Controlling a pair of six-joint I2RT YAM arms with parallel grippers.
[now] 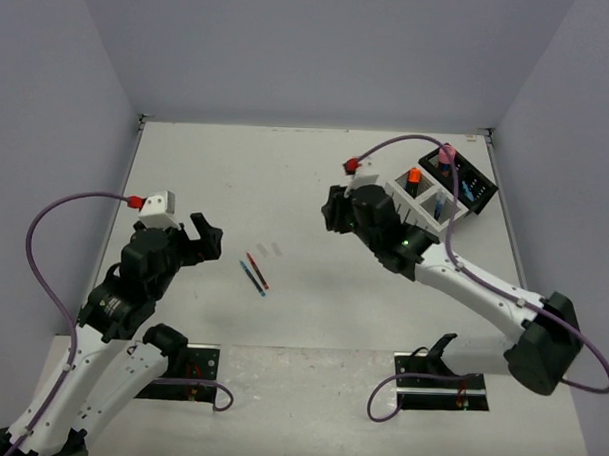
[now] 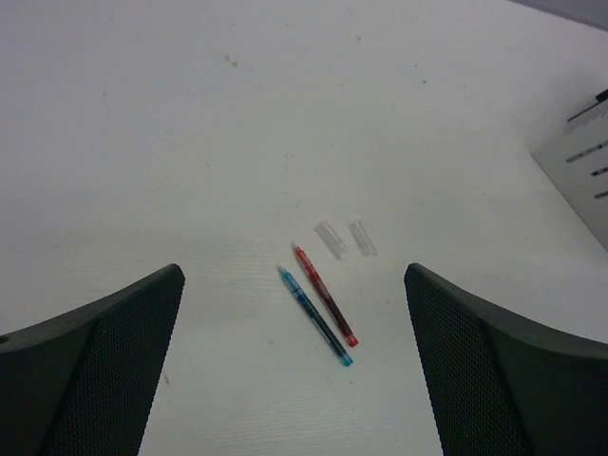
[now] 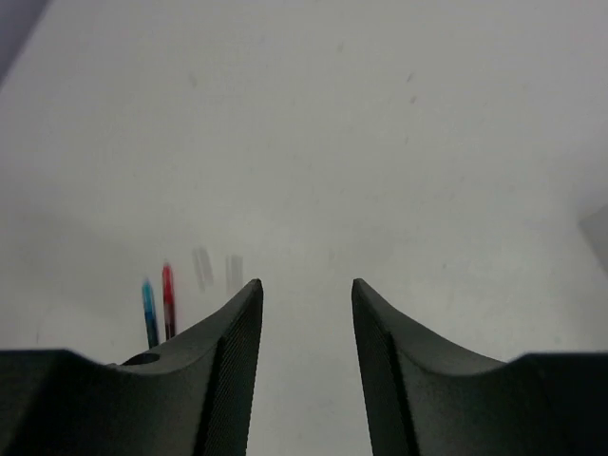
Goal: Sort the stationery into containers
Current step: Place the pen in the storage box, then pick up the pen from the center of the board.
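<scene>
Two thin pens lie side by side on the table's middle, a red pen and a blue pen. My left gripper hovers wide open just left of them, holding nothing. My right gripper is open, its jaws partly apart and empty, between the pens and the containers. The white container holds an orange highlighter and dark pens. Behind it, the black container holds a pink cylinder.
Two small clear caps lie just beyond the pens' tips. Grey walls close the table on the left, back and right. A purple cable arcs over each arm.
</scene>
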